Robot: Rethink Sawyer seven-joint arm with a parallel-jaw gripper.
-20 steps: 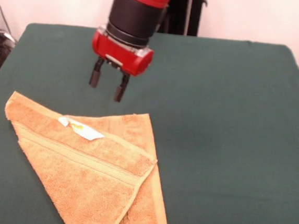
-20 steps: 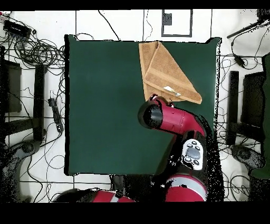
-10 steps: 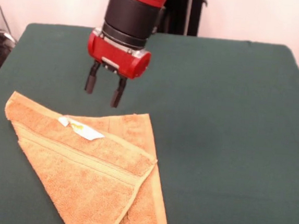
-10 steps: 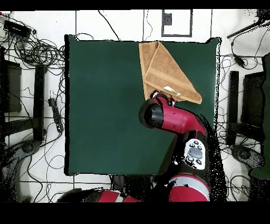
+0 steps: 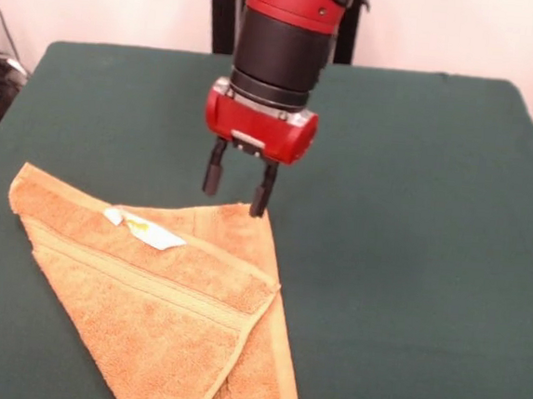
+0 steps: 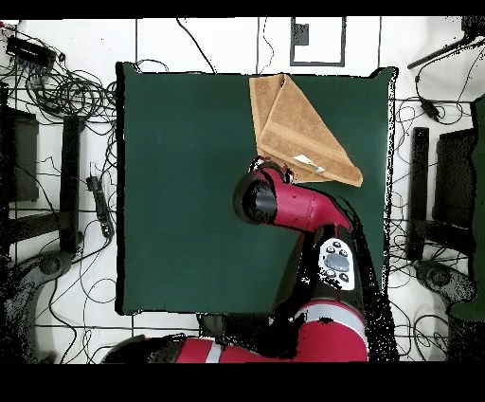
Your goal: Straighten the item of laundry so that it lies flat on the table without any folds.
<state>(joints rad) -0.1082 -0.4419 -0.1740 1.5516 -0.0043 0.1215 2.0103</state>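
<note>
Having swung across to the folded towel's [image 5: 160, 293] far corner, my fingers [image 5: 238, 183], parted and empty, hover above it, poised to grasp and unfold it over the tabletop [image 5: 414, 222].

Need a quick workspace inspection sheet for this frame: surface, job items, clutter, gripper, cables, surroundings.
Surface: table, dark green cloth cover, towel at one side.
Job's things: towel, orange-tan, folded over into a triangle, not flat; white tag showing on top; its low end runs past the front view's bottom edge.
Clutter: nothing seen on the table.
Gripper: gripper open, fingers pointing down, above the towel's far corner; contact cannot be told.
Cables: tangled cables on the floor around the table, none on it.
Surroundings: white tiled floor, dark equipment at both sides.
</note>
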